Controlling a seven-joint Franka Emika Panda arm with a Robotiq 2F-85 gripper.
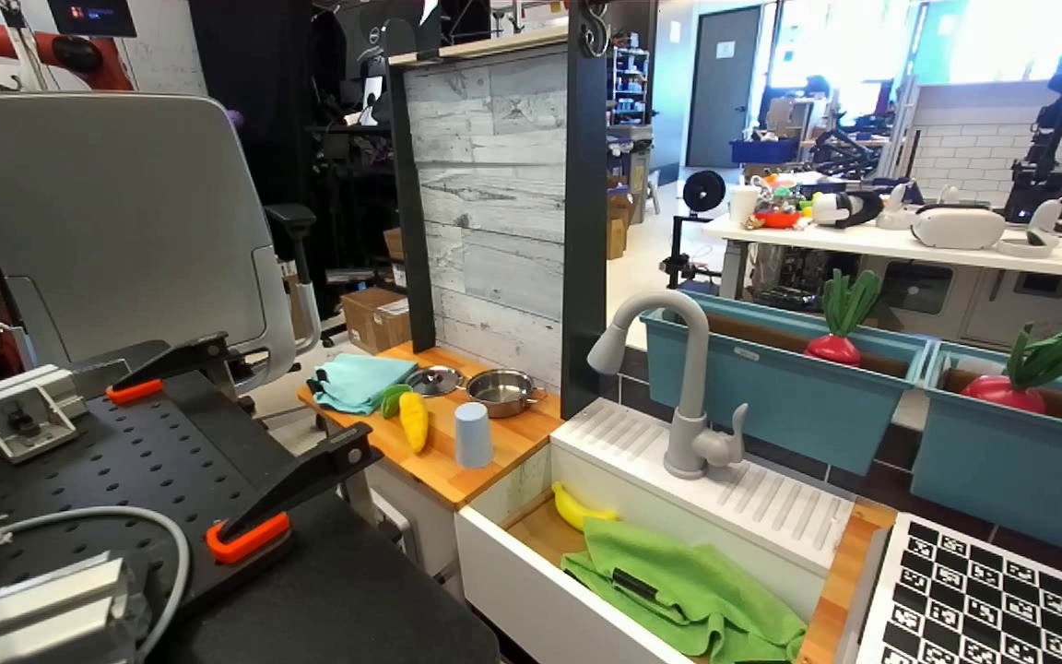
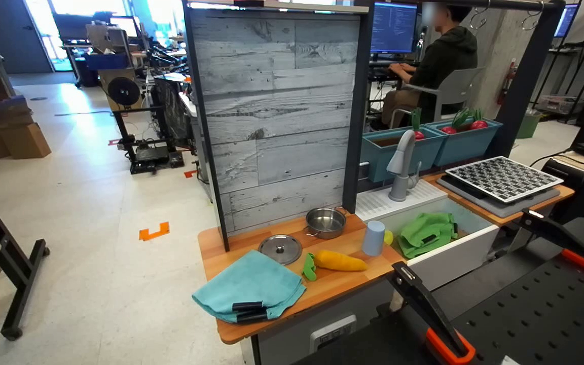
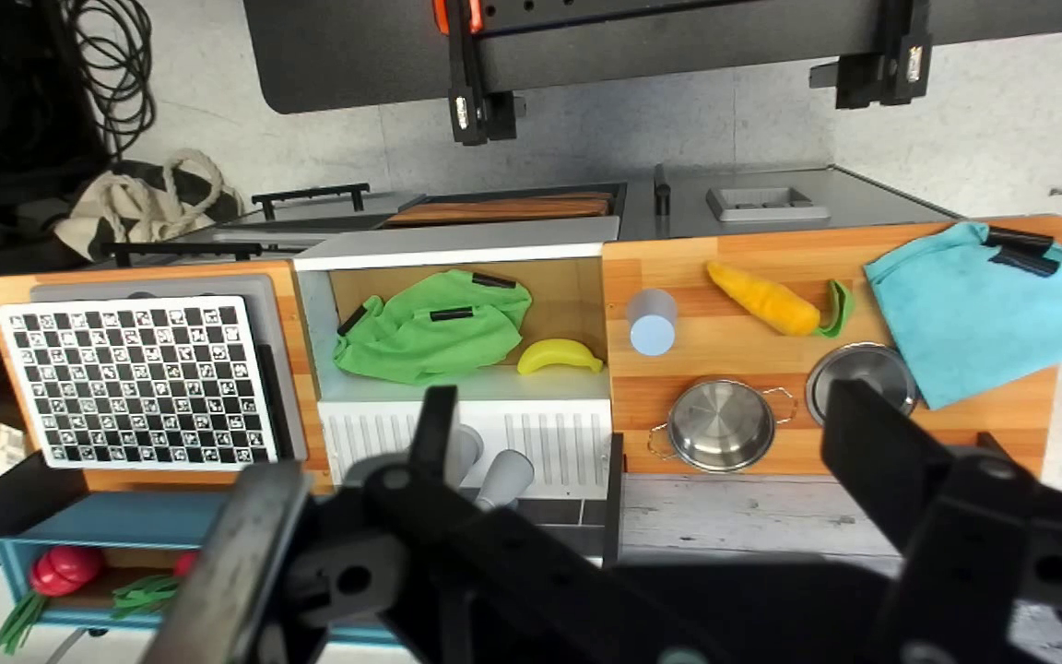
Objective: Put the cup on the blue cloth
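A light blue cup stands upside down on the wooden counter, near its sink end. It shows also in an exterior view and in the wrist view. The folded blue cloth lies at the opposite end of the counter. It shows in an exterior view and in the wrist view, with dark tape at one corner. My gripper shows only in the wrist view. Its fingers are wide apart with nothing between them. It is high above the counter, touching neither cup nor cloth.
A yellow carrot toy lies between cup and cloth. A metal pot and a lid sit along the back panel. The sink holds a green cloth and a banana. A grey faucet rises beside it.
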